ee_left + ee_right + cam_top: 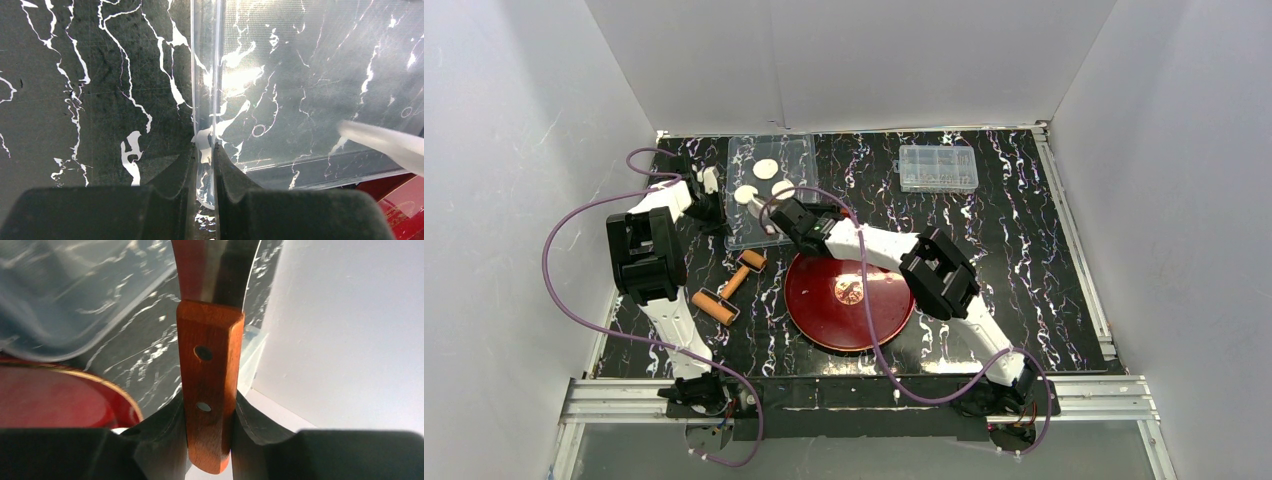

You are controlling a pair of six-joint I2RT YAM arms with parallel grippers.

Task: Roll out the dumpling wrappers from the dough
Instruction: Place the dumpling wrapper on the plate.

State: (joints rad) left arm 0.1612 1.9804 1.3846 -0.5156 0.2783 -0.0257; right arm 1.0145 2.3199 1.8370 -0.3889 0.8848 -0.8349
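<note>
Three small white round dumpling wrappers (766, 168) lie on a clear plastic tray (794, 155) at the back of the table. The dough I cannot tell apart from them from above. My left gripper (716, 203) (204, 150) is shut on the tray's left rim (206, 100). My right gripper (779, 216) (209, 402) is shut on the wooden handle (207, 365) of a metal-bladed scraper, over the tray's near part. Its pale blade (385, 141) reaches in over the tray in the left wrist view.
A red plate (849, 310) lies in front of the tray, under the right arm. One double-ended wooden roller lies left of the plate. A clear lidded box (938, 168) stands at the back right. White walls close three sides.
</note>
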